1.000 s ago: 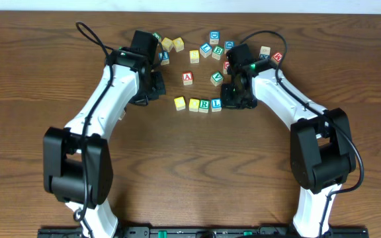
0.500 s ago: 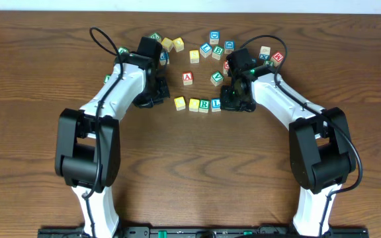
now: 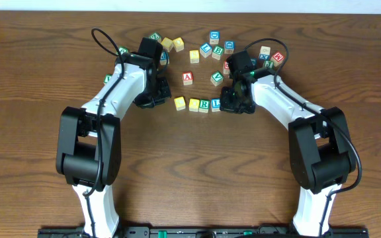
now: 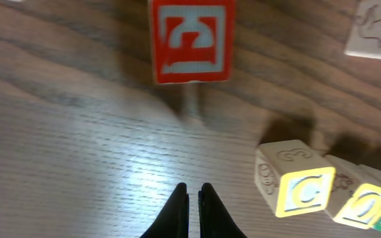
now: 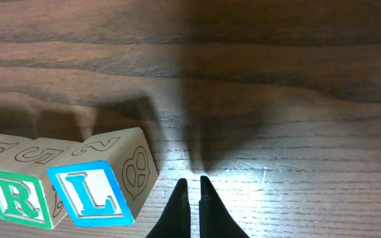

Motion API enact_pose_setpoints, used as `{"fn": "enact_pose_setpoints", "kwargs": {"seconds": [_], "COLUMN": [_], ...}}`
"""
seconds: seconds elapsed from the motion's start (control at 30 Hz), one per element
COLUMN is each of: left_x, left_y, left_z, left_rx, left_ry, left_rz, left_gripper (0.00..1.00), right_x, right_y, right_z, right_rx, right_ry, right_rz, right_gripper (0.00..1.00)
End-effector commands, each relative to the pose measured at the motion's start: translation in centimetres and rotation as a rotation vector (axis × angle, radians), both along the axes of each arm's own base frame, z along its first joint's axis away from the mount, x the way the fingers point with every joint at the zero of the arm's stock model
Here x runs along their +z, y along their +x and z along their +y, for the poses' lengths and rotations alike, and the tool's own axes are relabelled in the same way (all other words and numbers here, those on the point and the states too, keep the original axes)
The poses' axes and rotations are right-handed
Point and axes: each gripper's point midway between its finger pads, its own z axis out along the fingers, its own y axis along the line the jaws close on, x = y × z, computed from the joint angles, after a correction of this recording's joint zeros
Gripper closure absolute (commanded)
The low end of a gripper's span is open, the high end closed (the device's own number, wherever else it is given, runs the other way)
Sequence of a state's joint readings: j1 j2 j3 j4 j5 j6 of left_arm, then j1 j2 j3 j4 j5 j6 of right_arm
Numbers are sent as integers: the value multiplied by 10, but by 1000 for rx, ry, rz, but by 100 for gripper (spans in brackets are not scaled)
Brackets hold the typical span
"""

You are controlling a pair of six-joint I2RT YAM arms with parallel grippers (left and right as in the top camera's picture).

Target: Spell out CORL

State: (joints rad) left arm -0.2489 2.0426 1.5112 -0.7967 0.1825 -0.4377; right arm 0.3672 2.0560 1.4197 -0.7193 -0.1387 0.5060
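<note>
The C cube point(image 3: 180, 102), O cube point(image 3: 194, 104), R cube point(image 3: 204, 104) and L cube point(image 3: 215, 104) are sitting in a row on the counter point(image 3: 190, 172), as the left claw point(image 4: 194, 190) and right claw point(image 5: 194, 182) are hovering at either end, both pinched closed and gripping nothing.

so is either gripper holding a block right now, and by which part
Nothing is held. The left gripper and the right gripper are each shut on nothing, and the L cube sits untouched.
</note>
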Motion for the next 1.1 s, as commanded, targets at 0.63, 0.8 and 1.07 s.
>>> {"fn": "enact_pose_setpoints", "kwargs": {"seconds": [0.63,0.8,1.07], "left_x": [-33,-33,-33], "left_y": [1,1,-4], "left_z": [-33,-34,-47], "left_rx": [-125,-163,-233], "left_ry": [-65,-62,-58], "left_rz": [2,-5,-12], "left_gripper": [93,93,92], "right_x": [-12,-12,-12], "right_y": [-6,-6,-6], "right_z": [-1,0,1], "right_rx": [-81,-87,-101], "right_ry": [2,11,15], "right_rz": [49,52,57], "right_gripper": [99,99,99]}}
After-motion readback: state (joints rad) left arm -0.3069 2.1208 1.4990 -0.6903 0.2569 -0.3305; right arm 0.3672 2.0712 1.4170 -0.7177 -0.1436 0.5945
